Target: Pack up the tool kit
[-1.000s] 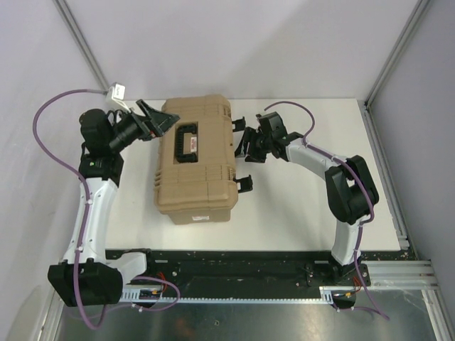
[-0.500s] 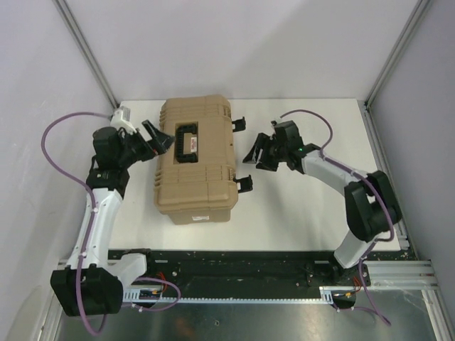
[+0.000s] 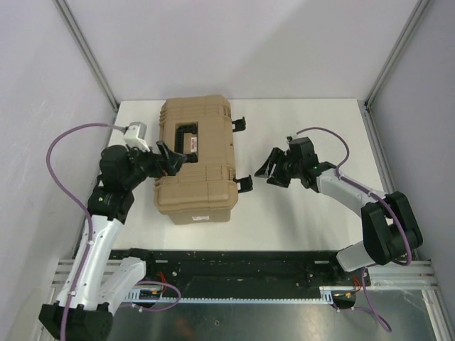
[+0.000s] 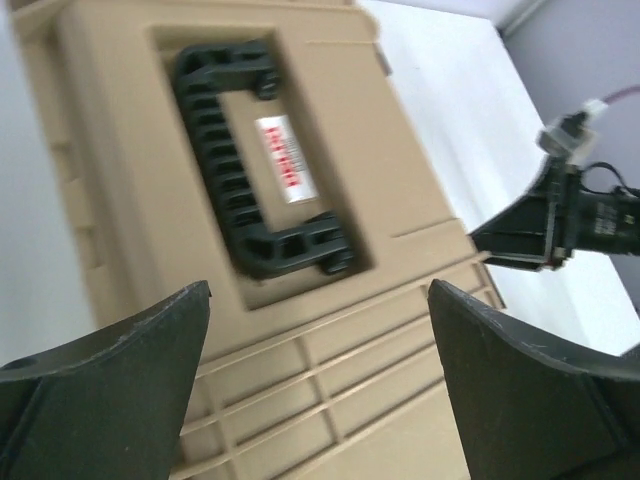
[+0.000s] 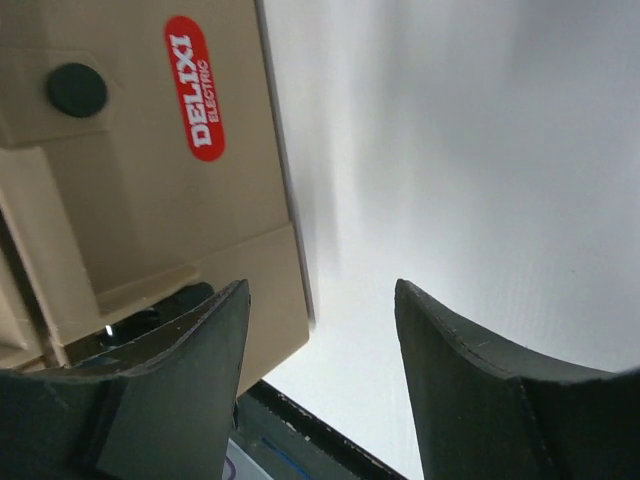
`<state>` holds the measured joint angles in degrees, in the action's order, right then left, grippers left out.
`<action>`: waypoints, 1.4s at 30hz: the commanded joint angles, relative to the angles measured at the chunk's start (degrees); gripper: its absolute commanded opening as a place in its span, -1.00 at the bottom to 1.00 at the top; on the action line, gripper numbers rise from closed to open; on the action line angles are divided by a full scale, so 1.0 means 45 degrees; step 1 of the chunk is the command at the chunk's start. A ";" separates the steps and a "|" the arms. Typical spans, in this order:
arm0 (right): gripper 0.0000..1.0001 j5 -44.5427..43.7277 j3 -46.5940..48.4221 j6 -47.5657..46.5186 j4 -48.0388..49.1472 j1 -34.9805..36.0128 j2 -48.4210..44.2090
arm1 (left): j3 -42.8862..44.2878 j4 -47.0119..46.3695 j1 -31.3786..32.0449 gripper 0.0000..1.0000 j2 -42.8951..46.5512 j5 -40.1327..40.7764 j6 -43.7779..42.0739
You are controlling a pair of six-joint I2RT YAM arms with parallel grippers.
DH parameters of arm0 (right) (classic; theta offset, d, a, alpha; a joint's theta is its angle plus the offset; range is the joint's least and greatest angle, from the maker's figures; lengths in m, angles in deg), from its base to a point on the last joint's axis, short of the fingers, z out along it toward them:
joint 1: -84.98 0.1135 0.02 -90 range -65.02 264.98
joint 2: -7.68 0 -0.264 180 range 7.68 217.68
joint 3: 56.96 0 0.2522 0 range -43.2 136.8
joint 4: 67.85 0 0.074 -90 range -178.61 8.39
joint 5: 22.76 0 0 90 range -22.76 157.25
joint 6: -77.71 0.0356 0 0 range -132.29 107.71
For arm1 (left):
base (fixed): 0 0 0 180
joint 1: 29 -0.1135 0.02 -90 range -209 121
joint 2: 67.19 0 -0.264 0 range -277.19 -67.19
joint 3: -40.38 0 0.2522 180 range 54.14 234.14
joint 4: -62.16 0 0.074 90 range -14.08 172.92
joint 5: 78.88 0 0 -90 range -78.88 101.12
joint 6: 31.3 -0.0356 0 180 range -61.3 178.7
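The tool kit is a tan ribbed case (image 3: 202,188) lying shut on the white table, its black handle (image 4: 250,165) set flat in the lid. Two black latches (image 3: 245,183) stick out from its right side. My left gripper (image 3: 173,160) hovers over the lid's left part, open, with the ribbed lid (image 4: 330,340) showing between its fingers (image 4: 120,380). My right gripper (image 3: 273,170) hangs to the right of the case, apart from it, open and empty. In the right wrist view the case's side (image 5: 150,200) with a red label lies left of the gripper (image 5: 320,295).
Grey walls with metal corner posts (image 3: 85,53) close in the table on three sides. A black rail (image 3: 249,259) runs along the near edge by the arm bases. The left arm's purple cable (image 3: 60,149) loops out to the left.
The left gripper has swung from the case's far left corner toward me and now sits over the lid. The right gripper has drawn back from the far latch to the near right.
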<state>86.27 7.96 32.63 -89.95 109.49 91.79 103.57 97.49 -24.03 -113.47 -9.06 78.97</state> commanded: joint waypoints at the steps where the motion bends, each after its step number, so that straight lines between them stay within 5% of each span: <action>1: 0.28 0.0523 -0.0325 0.0128 0.0205 0.0146 -0.0729 | 0.1163 -0.0812 0.1963 0.84 -0.0549 0.1226 -0.1056; 8: 0.28 0.0881 -0.1344 0.1021 0.1299 0.0984 -0.1752 | 0.1785 -0.0875 0.4362 0.58 -0.2232 0.2425 -0.1366; 23: 0.25 -0.0335 -0.1900 0.2099 0.4014 0.3636 -0.1733 | -0.0656 0.0298 0.6570 0.48 -0.2272 0.4326 -0.2174; 42: 0.26 -0.3908 -0.2013 0.1713 0.2169 0.3960 -0.3908 | -0.2695 0.0984 0.8334 0.17 -0.3021 0.6548 -0.1047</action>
<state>71.54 -2.05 40.98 -80.90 127.04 74.66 96.91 82.64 10.68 -121.30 23.37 68.81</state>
